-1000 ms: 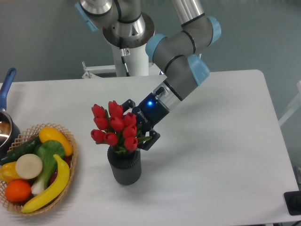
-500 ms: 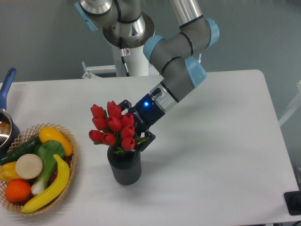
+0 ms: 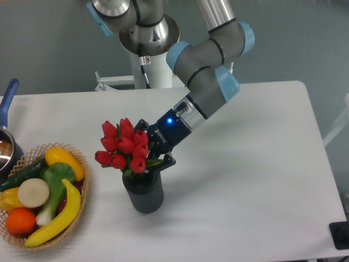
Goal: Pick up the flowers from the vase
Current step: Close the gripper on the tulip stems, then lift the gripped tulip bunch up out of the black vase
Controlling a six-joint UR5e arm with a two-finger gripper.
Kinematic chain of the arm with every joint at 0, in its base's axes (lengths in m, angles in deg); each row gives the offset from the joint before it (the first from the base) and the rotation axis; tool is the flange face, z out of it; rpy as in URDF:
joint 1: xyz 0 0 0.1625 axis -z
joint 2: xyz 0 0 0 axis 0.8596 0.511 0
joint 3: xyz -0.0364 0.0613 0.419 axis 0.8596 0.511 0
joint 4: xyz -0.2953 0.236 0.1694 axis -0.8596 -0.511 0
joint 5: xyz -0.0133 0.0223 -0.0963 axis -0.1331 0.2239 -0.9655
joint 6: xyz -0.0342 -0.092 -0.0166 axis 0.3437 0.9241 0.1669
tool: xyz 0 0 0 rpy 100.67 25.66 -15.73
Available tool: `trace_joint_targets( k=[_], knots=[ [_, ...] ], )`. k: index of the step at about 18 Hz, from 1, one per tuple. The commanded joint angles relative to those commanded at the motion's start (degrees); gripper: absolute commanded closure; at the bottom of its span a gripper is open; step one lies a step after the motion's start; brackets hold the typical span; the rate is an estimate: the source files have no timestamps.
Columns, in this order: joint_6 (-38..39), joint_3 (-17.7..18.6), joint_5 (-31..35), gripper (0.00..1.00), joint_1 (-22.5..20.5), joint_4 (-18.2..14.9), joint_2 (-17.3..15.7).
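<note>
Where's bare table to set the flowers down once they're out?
Widest bare patch: table to the right of the vase, out to the right edge. A narrower strip runs along the front edge below the vase. Crowded: left side, with the fruit basket and pot, and around the gripper at the flowers.

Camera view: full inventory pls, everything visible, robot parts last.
flowers: one bunch, red tulips with green leaves, standing in the vase
vase: 1, dark grey, ribbed, centre-left of the table
table: 1, white
wicker basket: 1, tan, left front edge, holding mixed fruit and vegetables
pot: 1, blue handle, far left, cut off by the frame
black object: 1, bottom right corner, cannot identify
gripper: 1, black with a blue light, at the bouquet's right side
arm: 1, grey with light blue joints
</note>
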State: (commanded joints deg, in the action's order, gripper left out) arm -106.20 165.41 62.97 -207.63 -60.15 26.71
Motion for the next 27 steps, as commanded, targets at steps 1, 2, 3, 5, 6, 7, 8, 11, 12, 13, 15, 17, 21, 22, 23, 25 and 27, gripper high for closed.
trace_joint_targets(
  k=[1,2,3,5,6,7,8,11,12,13,15,17,21,22,23,25,27],
  knots=[
    [-0.1,0.0,0.0,0.43,0.0,0.0,0.0],
    [-0.1,0.0,0.0,0.44,-0.1,0.0,0.0],
    [-0.1,0.0,-0.1,0.44,-0.1,0.0,0.0],
    [-0.1,0.1,-0.4,0.45,-0.2,0.0,0.0],
    [0.0,0.0,-1.0,0.45,-0.3,0.0,-0.1],
    [0.0,0.0,-1.4,0.46,-0.4,0.0,-0.1],
    [0.0,0.0,-1.8,0.48,-0.4,0.0,-0.1],
    [1.2,-0.1,-2.5,0.48,-0.5,0.0,-0.2],
    [1.8,-0.3,-3.2,0.49,-0.7,0.0,-0.2],
    [2.5,-0.4,-3.6,0.49,-0.7,0.0,-0.3],
    [3.2,-0.8,-4.0,0.49,-0.8,0.0,-0.4],
    [3.8,-0.9,-4.1,0.49,-1.0,0.0,-0.5],
    [9.7,-3.1,-5.4,0.49,-1.6,0.0,-1.3],
    [11.2,-3.9,-5.3,0.49,-1.7,0.0,-1.8],
    [12.7,-4.6,-5.3,0.49,-1.7,0.0,-2.1],
    [15.4,-5.4,-5.2,0.49,-2.0,0.0,-2.5],
    [16.7,-5.6,-5.0,0.49,-2.3,0.0,-3.2]
  ],
)
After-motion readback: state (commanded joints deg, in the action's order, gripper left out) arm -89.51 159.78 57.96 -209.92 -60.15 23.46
